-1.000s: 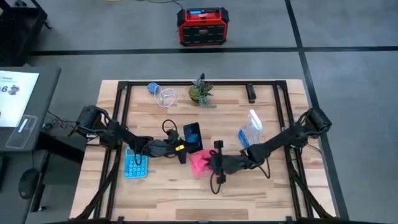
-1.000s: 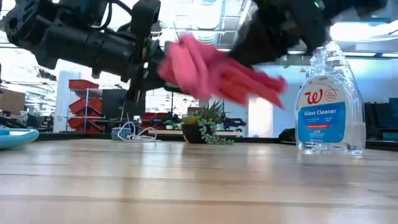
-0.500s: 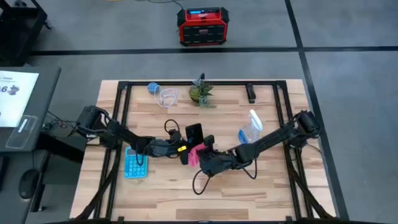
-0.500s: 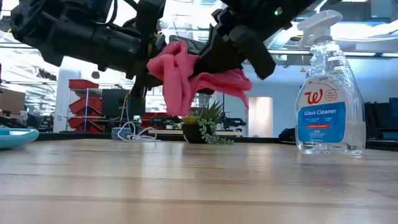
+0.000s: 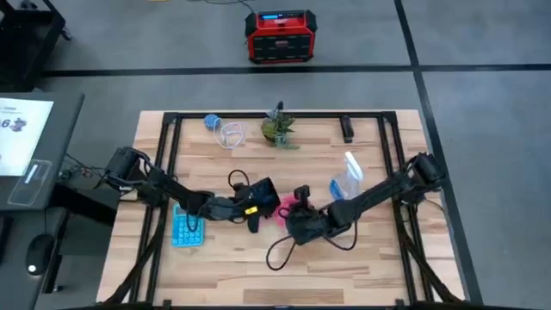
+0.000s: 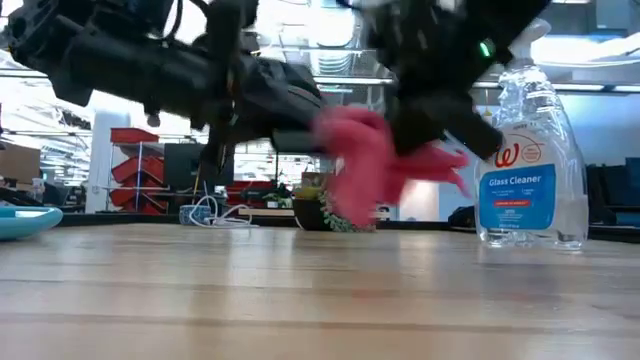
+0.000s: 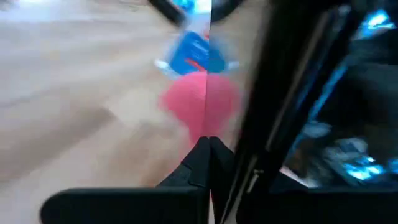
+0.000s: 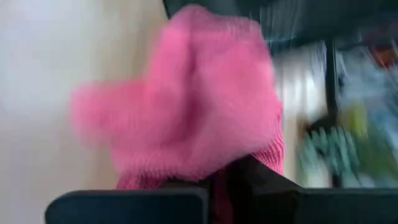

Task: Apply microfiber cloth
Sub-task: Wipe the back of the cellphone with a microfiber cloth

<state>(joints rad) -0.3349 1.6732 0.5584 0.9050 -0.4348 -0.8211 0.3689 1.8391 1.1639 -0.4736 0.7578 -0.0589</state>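
Wooden worktop seen from above, bordered by a dark frame, with grey floor on all sides and a red and black box on the floor beyond the far edge. The near half of the worktop is bare wood and offers the most open room; the far edge carries a small potted plant and a coiled white cable beside a blue object, well apart from the arms. The left arm reaches in from the left edge and the right arm from the right edge, and the two meet near the worktop's middle. A glass cleaner spray bottle stands upright just beside the right arm, toward the right side. A light blue calculator lies flat under the left arm, near the left edge. A black phone is held off the surface at the left claw, which is closed on its lower end; in the low view the phone hangs clear above the wood. The right claw is clamped on the microfiber cloth, a bunched bright pink mass raised off the worktop, just beside the phone and on its right; whether cloth and phone touch cannot be told. In the right wrist view the cloth fills the space ahead of the fingers.
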